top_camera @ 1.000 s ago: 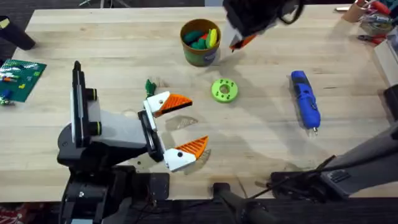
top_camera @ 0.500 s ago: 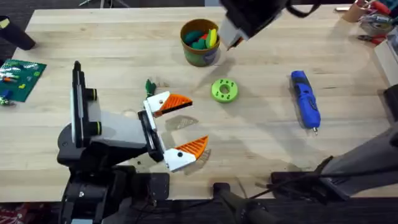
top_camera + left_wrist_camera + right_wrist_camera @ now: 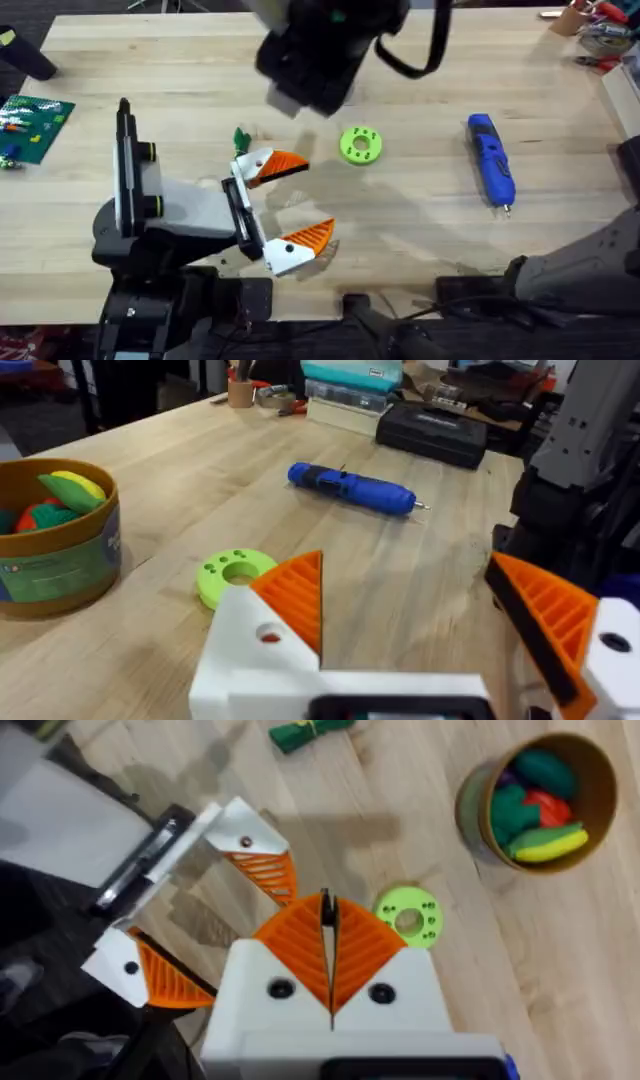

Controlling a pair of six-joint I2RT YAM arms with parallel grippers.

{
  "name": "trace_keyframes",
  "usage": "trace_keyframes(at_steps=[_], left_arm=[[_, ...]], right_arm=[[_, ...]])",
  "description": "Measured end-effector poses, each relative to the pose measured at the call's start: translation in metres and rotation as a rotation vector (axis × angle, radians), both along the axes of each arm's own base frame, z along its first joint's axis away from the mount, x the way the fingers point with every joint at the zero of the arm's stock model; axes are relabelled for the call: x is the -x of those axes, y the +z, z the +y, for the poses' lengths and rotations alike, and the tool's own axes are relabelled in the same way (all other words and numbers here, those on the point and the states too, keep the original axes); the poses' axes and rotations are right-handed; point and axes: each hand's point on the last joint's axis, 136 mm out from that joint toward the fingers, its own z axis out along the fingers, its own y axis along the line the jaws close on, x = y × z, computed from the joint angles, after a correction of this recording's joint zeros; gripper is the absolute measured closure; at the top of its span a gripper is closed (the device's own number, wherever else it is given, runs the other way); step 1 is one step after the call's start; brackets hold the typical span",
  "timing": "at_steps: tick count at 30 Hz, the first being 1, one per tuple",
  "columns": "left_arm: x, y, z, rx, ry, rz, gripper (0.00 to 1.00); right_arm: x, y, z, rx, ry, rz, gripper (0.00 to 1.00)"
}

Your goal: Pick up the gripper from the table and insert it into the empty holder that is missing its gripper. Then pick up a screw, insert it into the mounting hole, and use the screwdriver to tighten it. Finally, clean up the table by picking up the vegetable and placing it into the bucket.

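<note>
The left gripper (image 3: 290,205) rests wide open just beside the flat lime-green disc with holes (image 3: 361,144). The right gripper (image 3: 330,955) hangs above that disc, orange pads closed on a small black screw. The bright blue pen-shaped screwdriver (image 3: 492,160) lies well right of the disc; the round olive-tan bucket with coloured pieces inside (image 3: 535,795) stands near it.

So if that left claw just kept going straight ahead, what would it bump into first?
Probably the lime-green disc with holes, lying just beyond the open left gripper; the blue screwdriver lies farther on. Depth is hard to judge.

right arm (image 3: 330,45) blurred, near camera | bucket (image 3: 55,540) hidden overhead, cut off left-wrist view
</note>
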Motion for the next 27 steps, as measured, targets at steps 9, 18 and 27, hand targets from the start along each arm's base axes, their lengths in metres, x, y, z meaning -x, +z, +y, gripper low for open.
trace_keyframes(at_steps=[9,18,27], left_arm=[[0.000,0.000,0.000,0.000,0.000,0.000,0.014],[0.000,0.000,0.000,0.000,0.000,0.000,0.014],[0.000,0.000,0.000,0.000,0.000,0.000,0.015]], right_arm=[[0.020,0.003,0.020,-0.018,0.088,-0.023,0.995],[0.021,-0.017,0.025,0.043,0.115,0.007,0.995],[0.027,-0.022,0.031,0.063,0.168,0.002,0.995]])
